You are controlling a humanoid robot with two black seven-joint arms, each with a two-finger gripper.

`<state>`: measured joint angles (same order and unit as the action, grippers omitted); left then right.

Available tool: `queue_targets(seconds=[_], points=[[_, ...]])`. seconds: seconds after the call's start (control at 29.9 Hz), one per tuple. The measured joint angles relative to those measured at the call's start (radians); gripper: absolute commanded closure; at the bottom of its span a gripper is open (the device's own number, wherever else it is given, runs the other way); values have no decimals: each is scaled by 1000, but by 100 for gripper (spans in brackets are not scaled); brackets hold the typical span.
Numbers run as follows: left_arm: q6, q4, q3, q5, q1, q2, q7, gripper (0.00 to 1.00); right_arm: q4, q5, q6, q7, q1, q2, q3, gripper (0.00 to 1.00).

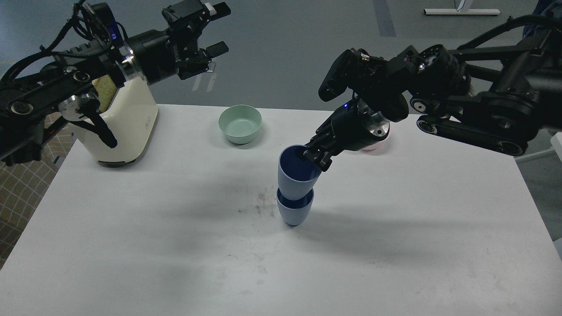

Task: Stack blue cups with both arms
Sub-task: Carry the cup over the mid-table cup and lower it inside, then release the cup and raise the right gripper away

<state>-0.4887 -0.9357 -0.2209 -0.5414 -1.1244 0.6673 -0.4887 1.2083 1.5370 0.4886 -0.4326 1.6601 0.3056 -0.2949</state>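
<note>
One blue cup (295, 211) stands upright near the middle of the white table (175, 245). The second blue cup (296, 174) sits partly inside it, base down, leaning a little. My right gripper (312, 159) is shut on the right rim of this upper cup. My left gripper (218, 27) is open and empty, raised high at the back left, far from the cups.
A pale green bowl (240, 124) stands at the back centre. A pink bowl (377, 147) is mostly hidden behind my right wrist. A cream appliance (125, 127) stands at the back left. Dark smudges (263, 202) mark the table left of the cups.
</note>
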Motion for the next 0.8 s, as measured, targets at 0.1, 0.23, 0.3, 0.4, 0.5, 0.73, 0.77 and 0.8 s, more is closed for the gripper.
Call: queue_targets(seconds=[0.1,0.23,0.3,0.4,0.5,0.73,0.77,0.8], points=[[0,0,0,0,0,0,0,2,0,0,0,0,-1,-1,-5,100],[0,0,0,0,0,0,0,2,0,0,0,0,-2,-4,-11,91],[0,0,0,0,0,0,0,2,0,0,0,0,-2,-5,-12,86],[0,0,0,0,0,0,0,2,0,-1,0,0,-2,-6,-12,82],[0,0,0,0,0,1,0,2,0,-1,0,0,-2,-6,-12,78],[0,0,0,0,0,2,0,2,0,-3,0,-1,-2,-6,-12,69],[0,0,0,0,0,2,0,2,-1,-3,0,-1,-2,-5,-12,66],[0,0,0,0,0,2,0,2,-3,-3,0,-1,-2,-4,-11,65]])
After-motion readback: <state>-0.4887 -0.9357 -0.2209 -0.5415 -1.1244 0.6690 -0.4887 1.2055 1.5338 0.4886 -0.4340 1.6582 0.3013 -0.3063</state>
